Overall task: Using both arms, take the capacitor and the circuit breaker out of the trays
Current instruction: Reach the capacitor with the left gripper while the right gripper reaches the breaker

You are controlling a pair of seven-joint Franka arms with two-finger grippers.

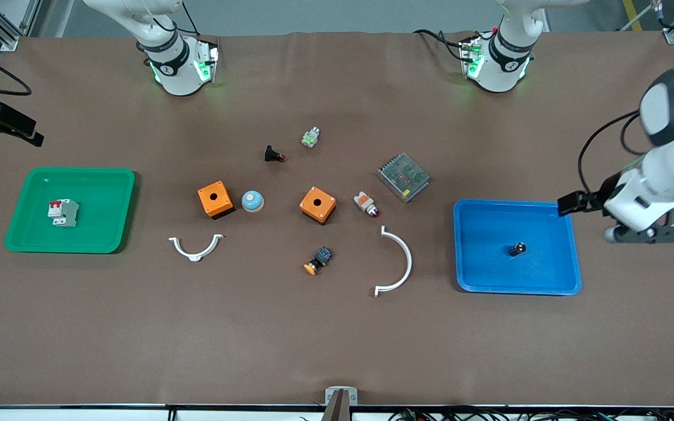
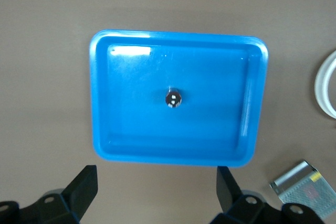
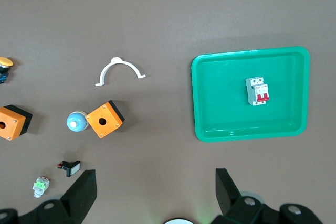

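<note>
On the matte brown worktop (image 1: 337, 339), the boxy breaker (image 1: 63, 212) lies in the glossy green tray (image 1: 109, 181). The stubby capacitor (image 1: 517, 249) sits mid blue tray (image 1: 477, 216), rims clear. Right gripper (image 3: 156, 190) and left gripper (image 2: 156, 186) hover, fingers released.

Right hand (image 3: 152, 192) at front view's left edge.

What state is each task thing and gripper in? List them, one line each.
capacitor: set down in the blue tray, released.
breaker: lying in the green tray, released.
left gripper: open, empty, up in the air at the left arm's end of the table by the blue tray.
right gripper: open, empty, up in the air at the right arm's end by the green tray.
</note>
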